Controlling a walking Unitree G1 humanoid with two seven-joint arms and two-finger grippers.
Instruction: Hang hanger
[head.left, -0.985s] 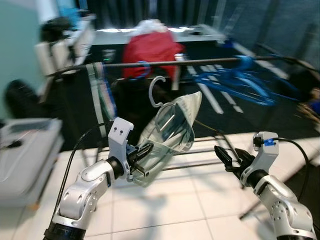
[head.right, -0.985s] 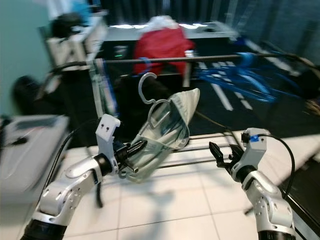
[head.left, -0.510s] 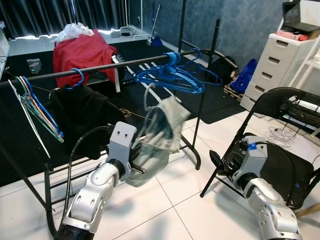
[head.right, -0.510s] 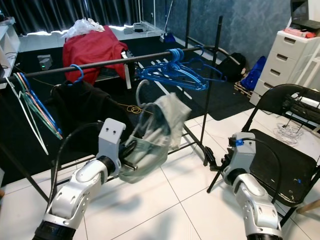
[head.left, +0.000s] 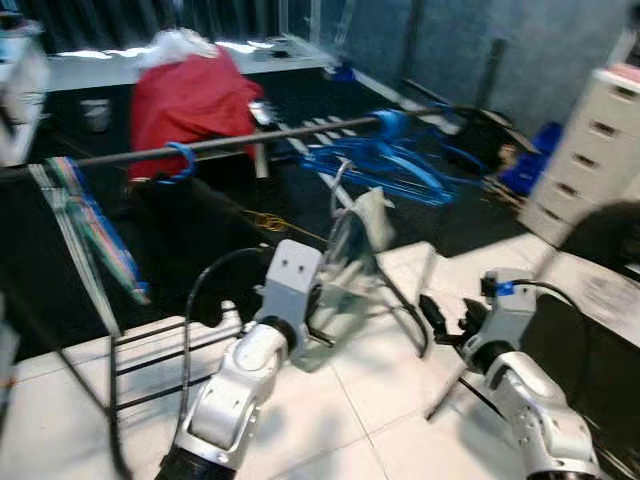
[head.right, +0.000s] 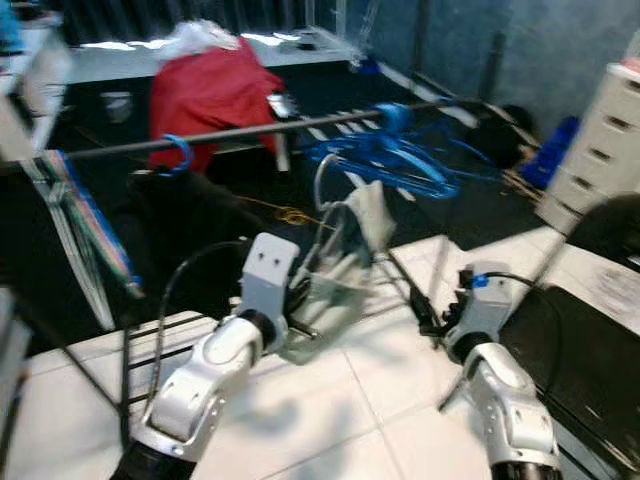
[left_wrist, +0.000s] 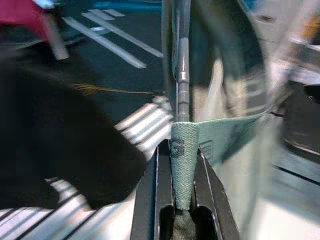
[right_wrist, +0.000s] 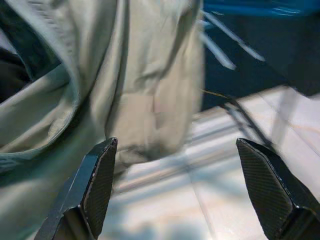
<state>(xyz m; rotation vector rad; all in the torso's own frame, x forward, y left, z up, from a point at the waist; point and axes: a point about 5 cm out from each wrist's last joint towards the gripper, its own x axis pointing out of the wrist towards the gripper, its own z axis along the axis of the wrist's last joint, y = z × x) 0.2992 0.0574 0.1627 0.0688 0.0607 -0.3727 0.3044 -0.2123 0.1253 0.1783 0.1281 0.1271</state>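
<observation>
My left gripper (left_wrist: 182, 170) is shut on a grey hanger (left_wrist: 183, 60) that carries a pale green garment (head.left: 352, 268), gripping it through the fabric's hem. The hanger's hook (head.left: 338, 182) stands up below the dark clothes rail (head.left: 260, 140), close to the bunch of blue hangers (head.left: 395, 160), and it is not on the rail. My right gripper (head.left: 436, 312) is open, to the right of the garment and lower, holding nothing. In the right wrist view its fingertips (right_wrist: 100, 175) are spread wide, facing the garment (right_wrist: 150, 90).
A black garment on a blue hanger (head.left: 182, 160) and several coloured hangers (head.left: 95, 240) hang on the rail's left part. A red cloth (head.left: 195, 100) lies behind. White drawers (head.left: 600, 150) and a black chair (head.left: 600, 290) stand at the right. The rack's lower bars (head.left: 160, 350) cross the white tile floor.
The camera has swung and the picture is blurred now. My left gripper keeps its hold on the hanger with the garment. The right gripper remains open beside it.
</observation>
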